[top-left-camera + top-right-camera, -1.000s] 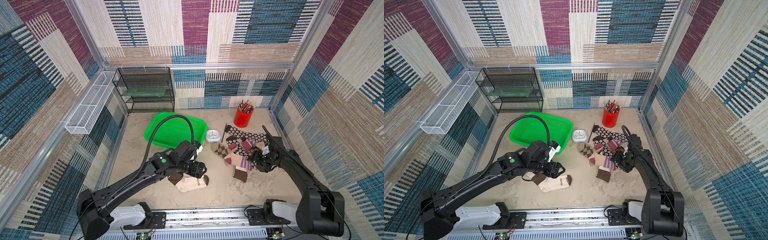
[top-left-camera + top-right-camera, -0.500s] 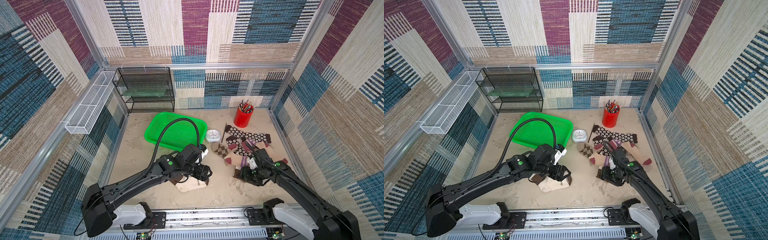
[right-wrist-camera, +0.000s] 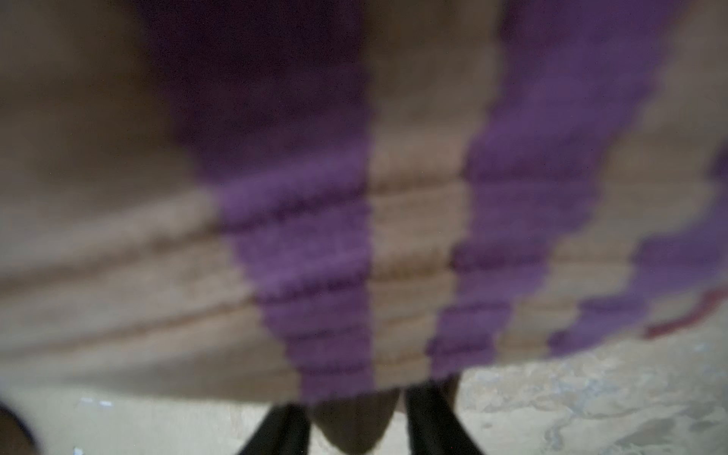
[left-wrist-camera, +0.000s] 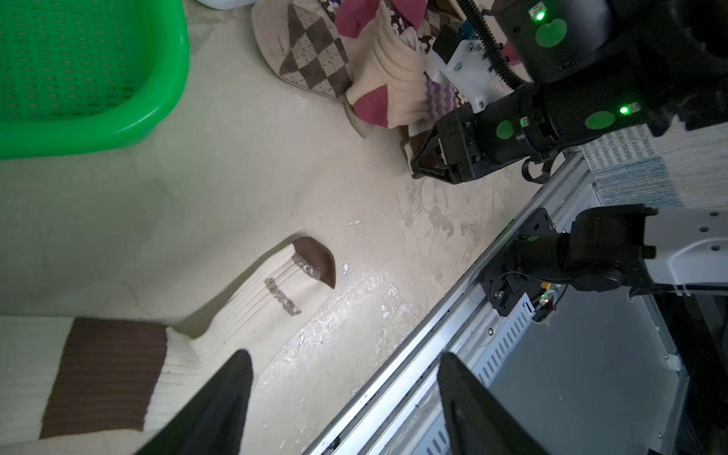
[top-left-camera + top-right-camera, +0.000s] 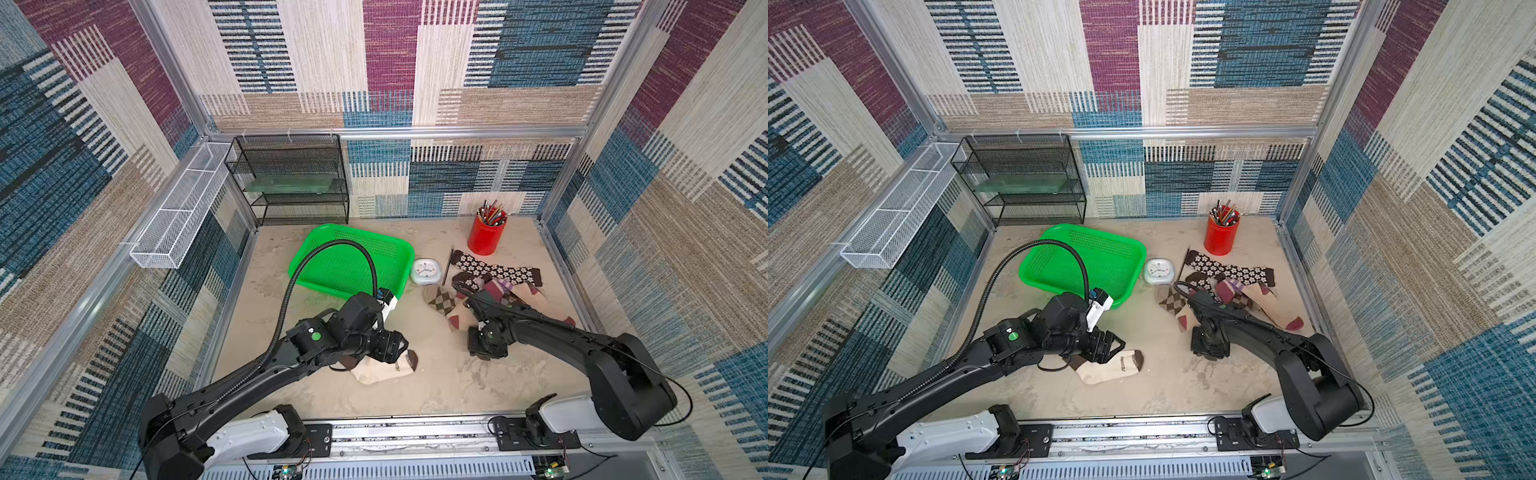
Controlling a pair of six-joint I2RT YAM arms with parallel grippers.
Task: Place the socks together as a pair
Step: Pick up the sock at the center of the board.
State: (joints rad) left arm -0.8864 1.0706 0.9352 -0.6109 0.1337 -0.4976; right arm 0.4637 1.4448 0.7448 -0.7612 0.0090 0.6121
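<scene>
Cream sock (image 5: 382,370) lies on the table (image 5: 436,386), front centre, well apart from the pile (image 5: 494,286). Left claw (image 4: 342,356) is wide and empty over it. Right claw (image 3: 356,433) is narrow, nipping fabric (image 3: 350,413) under the striped cuff (image 3: 315,256). Judged step: fetching the mate. Next: lift it clear and lay it alongside.

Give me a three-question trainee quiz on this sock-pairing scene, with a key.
1. True or false: the left end effector is shut on the cream sock with brown blocks.
2. What lies between the green basket and the sock pile? A) small clock B) stapler C) mug
3. Fill in: the red cup holds ____.
Key: 1 false, its jaws stand open over the sock, gripping nothing; 2 A; 3 pencils.
</scene>
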